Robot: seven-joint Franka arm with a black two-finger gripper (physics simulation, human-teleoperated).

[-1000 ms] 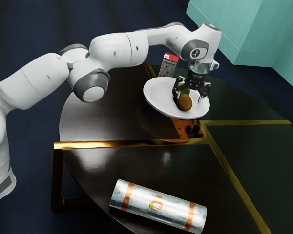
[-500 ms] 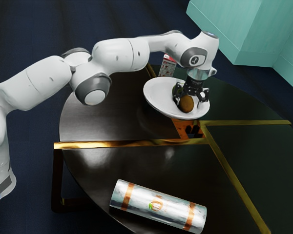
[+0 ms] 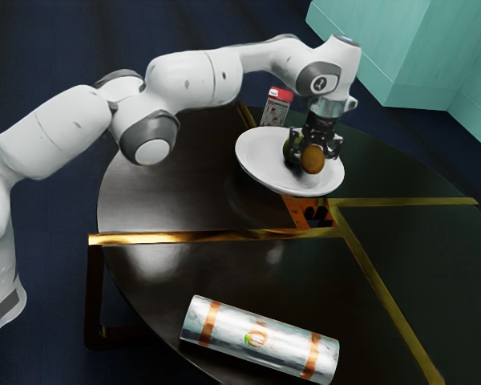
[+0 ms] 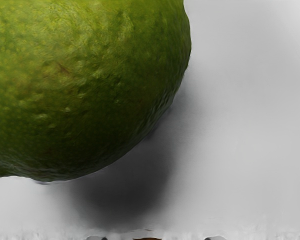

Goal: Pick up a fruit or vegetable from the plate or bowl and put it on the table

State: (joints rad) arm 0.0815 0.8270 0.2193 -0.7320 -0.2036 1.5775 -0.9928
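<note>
Brown-orange fruit (image 3: 313, 160): up a bit from half a second ago, rising along with the gripper (image 3: 314, 155). Fingers part-open, one each side of the fruit, stopped by its width; reads as a grip on it, nothing else held. Wrist view agrees: bit of brown at the lower edge, between the dark finger ends.

Fruit is still over the white bowl (image 3: 259, 160), within its outline in the exterior view. Looks lifted off the bottom, but can't tell how much air is under it. Green fruit (image 3: 289, 147) stays in the bowl, right beside the held one and the fingers; big and close in the wrist view too. Bowl itself hasn't shifted.

For the task: pick looks made, place not done. Judged early in the lift. Next: more height to get over the rim, then sideways to bare table (image 3: 172, 196), lower, let go. Risks: round fruit slipping in the fingers, bumping the green one or clipping the rim; may roll once released, so set it down low and gently.

Further out: red-topped box (image 3: 276, 111) stands behind the bowl, printed cylinder (image 3: 256, 338) lies on its side near the table edge. Both unmoved, neither needed. Keep the drop spot off them.
</note>
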